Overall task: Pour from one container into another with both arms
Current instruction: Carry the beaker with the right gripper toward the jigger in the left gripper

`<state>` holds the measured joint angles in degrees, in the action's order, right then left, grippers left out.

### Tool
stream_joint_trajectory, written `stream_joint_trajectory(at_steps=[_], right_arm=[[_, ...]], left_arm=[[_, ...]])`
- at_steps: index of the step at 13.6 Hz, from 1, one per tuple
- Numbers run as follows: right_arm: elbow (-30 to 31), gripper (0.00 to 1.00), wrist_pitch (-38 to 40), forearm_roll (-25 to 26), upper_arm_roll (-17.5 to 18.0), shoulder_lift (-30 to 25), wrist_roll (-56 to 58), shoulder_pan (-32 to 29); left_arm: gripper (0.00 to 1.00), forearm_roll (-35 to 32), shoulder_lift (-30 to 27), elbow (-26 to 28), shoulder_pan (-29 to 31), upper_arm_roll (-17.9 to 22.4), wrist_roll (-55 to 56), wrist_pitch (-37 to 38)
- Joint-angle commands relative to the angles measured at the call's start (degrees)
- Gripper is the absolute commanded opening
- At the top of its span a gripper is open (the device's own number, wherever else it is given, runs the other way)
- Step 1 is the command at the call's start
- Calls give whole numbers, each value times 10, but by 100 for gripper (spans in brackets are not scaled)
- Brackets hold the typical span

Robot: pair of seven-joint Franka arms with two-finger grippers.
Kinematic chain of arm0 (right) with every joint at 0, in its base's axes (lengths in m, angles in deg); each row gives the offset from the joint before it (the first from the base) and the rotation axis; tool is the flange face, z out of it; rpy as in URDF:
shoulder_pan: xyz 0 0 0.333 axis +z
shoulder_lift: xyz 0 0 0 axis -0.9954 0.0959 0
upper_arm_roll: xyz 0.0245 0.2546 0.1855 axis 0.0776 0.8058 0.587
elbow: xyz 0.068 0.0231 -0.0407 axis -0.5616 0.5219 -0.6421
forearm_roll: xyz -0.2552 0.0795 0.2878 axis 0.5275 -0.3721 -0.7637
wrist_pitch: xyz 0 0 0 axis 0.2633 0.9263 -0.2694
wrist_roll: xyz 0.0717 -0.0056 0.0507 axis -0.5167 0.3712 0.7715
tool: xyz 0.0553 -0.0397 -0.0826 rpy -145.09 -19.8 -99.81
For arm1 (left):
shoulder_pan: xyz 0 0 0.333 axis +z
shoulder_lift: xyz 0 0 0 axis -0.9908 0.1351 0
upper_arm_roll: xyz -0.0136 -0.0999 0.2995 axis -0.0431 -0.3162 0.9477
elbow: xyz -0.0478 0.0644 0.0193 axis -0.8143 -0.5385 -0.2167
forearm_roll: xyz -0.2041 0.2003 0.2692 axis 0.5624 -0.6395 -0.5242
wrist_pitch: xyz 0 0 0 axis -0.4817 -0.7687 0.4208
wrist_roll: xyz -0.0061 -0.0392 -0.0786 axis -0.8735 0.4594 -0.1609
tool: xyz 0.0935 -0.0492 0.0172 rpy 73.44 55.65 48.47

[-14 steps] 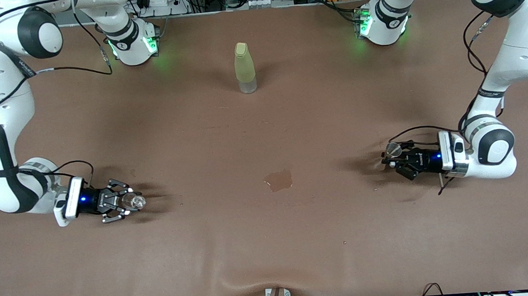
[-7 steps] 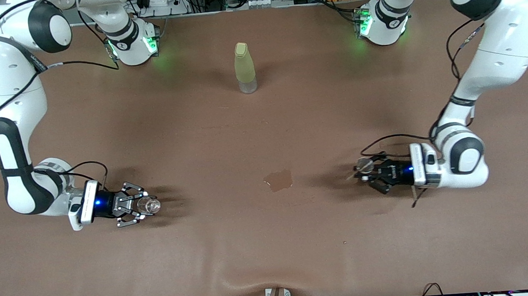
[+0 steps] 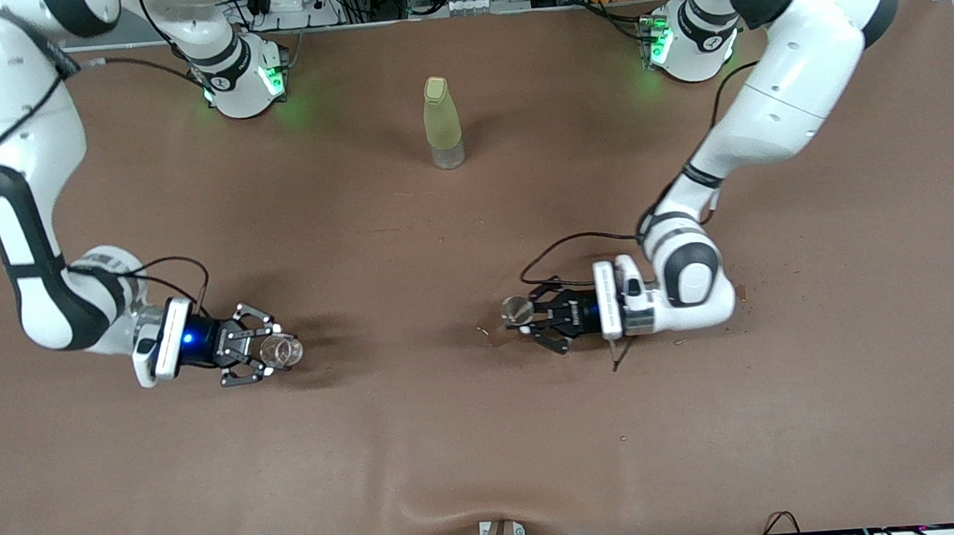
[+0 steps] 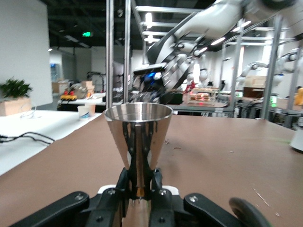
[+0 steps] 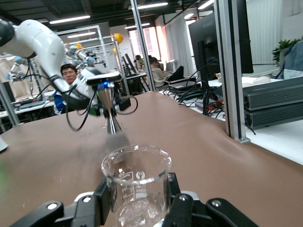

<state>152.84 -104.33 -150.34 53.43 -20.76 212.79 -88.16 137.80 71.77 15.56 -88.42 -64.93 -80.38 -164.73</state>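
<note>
Left tool [image 3: 524, 318] grips a metal measuring cup [image 3: 517, 308] by its narrow waist; left wrist view shows the upper cone [image 4: 138, 142] upright, mouth up, fingers [image 4: 124, 182] pinched tight on the stem. Cup hangs well above a wet patch [image 3: 490, 331] at mid-desk. Contents cannot be seen.

Right tool [image 3: 269, 355] clamps a small clear glass beaker [image 3: 280, 349], held upright over the desk toward the right arm's end; right wrist view shows its rim [image 5: 136, 162] level and a little clear liquid at the bottom. Both tools hold firm, nothing slack.

The two vessels are well apart, a stretch of bare desk [image 3: 490, 451] between them. A capped yellowish bottle [image 3: 442, 123] stands farther from the front camera, between the two bases, untouched.

Judgement: step in hand is bringing the vessels together before any tilt.
- Keep both mouths level while travelling.
- Meet over open desk; the wet patch suggests spills happen here.
- Set the pouring lip just above and inside the receiving rim before rolling the wrist.
- The beaker has the wider mouth, so it makes the easier target.
- Tilt slowly; the cup's stem grip could let it twist.
</note>
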Motion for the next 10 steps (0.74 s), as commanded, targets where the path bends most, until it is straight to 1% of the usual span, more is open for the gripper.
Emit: stream_joint_trajectory(at_steps=[1, 3, 6, 8, 10], right_arm=[[97, 22, -23, -46, -4, -75, 9, 32], [118, 22, -26, -80, -4, -94, 11, 54], [142, 20, -35, -123, -4, -111, 9, 87], [163, 20, -64, -155, -4, -136, 3, 111], [175, 18, -104, -170, -4, -166, -20, 138]], left_arm=[[0, 61, 5, -31, -60, 16, 12, -51], [0, 86, 4, -37, -97, 19, 23, -92], [0, 90, 5, -56, -144, 19, 38, -161], [0, 95, 8, -66, -163, 20, 39, -184], [0, 111, 9, -74, -186, 20, 39, -205]])
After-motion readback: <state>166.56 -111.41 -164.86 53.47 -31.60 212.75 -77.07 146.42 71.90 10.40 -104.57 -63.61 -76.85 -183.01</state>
